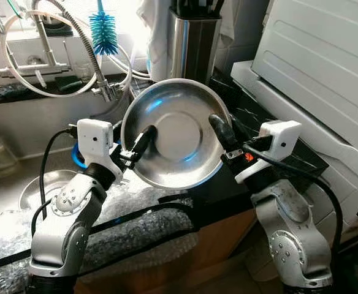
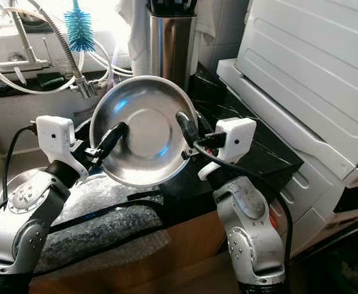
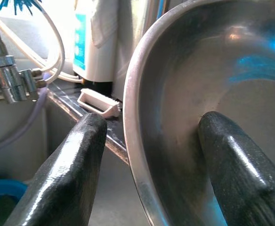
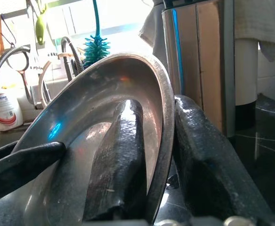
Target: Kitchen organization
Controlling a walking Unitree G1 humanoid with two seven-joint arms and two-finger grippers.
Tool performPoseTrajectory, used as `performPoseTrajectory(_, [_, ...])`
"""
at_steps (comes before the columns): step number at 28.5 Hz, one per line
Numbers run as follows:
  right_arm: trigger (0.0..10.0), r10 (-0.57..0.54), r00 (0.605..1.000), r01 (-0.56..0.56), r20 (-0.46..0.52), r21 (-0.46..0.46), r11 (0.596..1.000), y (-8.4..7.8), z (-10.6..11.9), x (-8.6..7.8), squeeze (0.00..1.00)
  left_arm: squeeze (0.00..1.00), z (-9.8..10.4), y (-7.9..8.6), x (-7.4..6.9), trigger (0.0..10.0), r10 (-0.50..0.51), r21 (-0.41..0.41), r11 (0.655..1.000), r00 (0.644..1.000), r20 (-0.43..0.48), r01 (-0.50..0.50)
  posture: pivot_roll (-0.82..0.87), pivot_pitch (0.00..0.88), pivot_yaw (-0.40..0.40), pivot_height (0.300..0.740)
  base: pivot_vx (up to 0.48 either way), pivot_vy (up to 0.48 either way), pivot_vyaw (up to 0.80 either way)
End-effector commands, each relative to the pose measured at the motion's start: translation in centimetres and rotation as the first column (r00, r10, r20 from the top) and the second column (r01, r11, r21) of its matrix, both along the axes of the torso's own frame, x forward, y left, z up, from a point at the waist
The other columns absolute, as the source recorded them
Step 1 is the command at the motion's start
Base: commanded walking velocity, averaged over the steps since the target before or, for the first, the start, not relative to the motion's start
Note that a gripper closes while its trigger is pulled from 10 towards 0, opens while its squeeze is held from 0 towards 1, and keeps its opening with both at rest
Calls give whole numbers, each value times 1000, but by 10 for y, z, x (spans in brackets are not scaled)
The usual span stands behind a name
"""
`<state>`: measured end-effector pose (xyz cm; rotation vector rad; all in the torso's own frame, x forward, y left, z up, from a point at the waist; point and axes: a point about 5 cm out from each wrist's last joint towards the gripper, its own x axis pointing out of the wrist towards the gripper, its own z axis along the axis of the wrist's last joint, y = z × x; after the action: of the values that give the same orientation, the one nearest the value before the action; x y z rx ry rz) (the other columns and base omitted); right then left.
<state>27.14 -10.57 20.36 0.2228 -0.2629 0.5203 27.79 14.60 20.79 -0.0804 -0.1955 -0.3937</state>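
A kitchen sink meets a black marble counter, with a white appliance at the robot's right; a tall steel canister stands behind, just beside a blue bottle brush and a coiled faucet hose; held tilted above the counter edge is a steel bowl; the left gripper is open around its left rim, one finger inside; the right gripper clamps the right rim.
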Motion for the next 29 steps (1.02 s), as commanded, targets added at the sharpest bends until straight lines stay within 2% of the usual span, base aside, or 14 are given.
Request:
performPoseTrajectory(1, [10000, 60, 998, -60, 27, -18, 998, 10, 3, -5, 0, 0, 9, -3, 1, 10000, -4, -5, 1000, 1000, 27, 4, -38, 0, -70, 727, 0, 0, 0])
performPoseTrajectory(8, [10000, -1, 1000, 2, 21, -33, 999, 2, 1, -1, 0, 0, 13, 2, 3, 10000, 51, -25, 998, 997, 56, -49, -40, 0, -71, 727, 0, 0, 0])
performPoseTrajectory(19, [10000, -89, 996, 89, 6, -23, 996, -6, -2, 4, 0, 0, 17, 3, 3, 10000, 70, -46, 997, 995, 78, -66, -34, 0, -70, 727, 0, 0, 0])
performPoseTrajectory(29, [10000, -101, 995, 101, 13, -5, 995, -6, 0, 5, 0, 0, 13, -3, 2, 10000, 11, -34, 999, 999, 50, -9, -37, 0, -68, 727, 0, 0, 0])
